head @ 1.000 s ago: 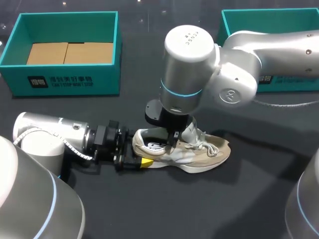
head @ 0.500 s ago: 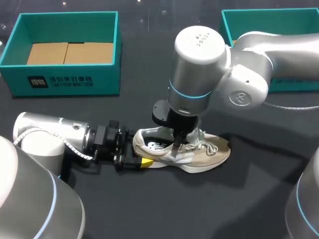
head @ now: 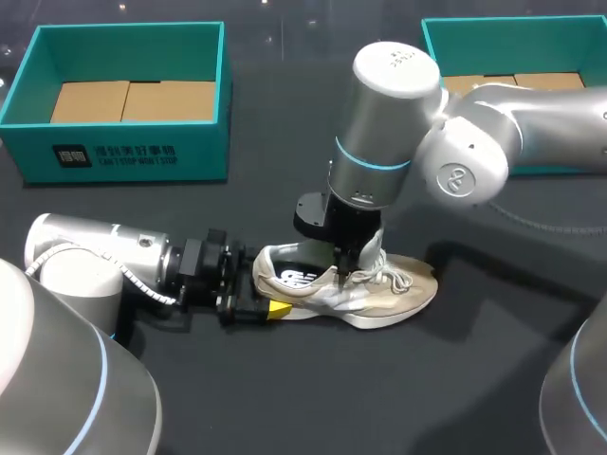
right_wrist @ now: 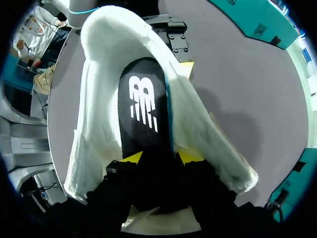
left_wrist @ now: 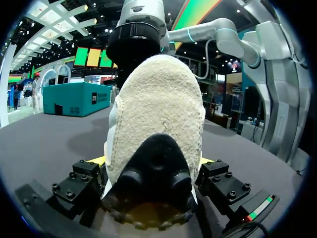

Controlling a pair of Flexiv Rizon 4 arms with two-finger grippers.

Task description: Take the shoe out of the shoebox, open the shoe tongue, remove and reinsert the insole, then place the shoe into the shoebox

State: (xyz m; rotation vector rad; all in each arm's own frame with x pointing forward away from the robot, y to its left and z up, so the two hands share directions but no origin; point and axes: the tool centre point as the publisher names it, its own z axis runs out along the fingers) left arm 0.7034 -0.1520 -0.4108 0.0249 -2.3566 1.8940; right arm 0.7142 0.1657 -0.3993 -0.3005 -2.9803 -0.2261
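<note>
A beige and white sneaker [head: 379, 289] lies on its sole on the dark table, toe pointing right. My left gripper [head: 258, 286] comes in low from the left and is shut on the shoe's heel [left_wrist: 158, 114], one finger [left_wrist: 81, 181] against each side. My right gripper [head: 343, 273] points straight down into the shoe's mouth, just behind the laces [head: 394, 280]. In the right wrist view its yellow tips stand apart, so the right gripper [right_wrist: 161, 157] is open over the black insole [right_wrist: 143, 109], which lies flat inside the shoe.
A teal shoebox [head: 114, 152] with cardboard in its bottom stands at the back left. A second teal box [head: 512, 24] stands at the back right, partly behind my right arm. Bare dark tabletop [head: 313, 398] lies in front of the shoe.
My right arm has shifted to the right along the shoe, and its fingers have parted from shut. The left arm and the shoe have stayed put.
</note>
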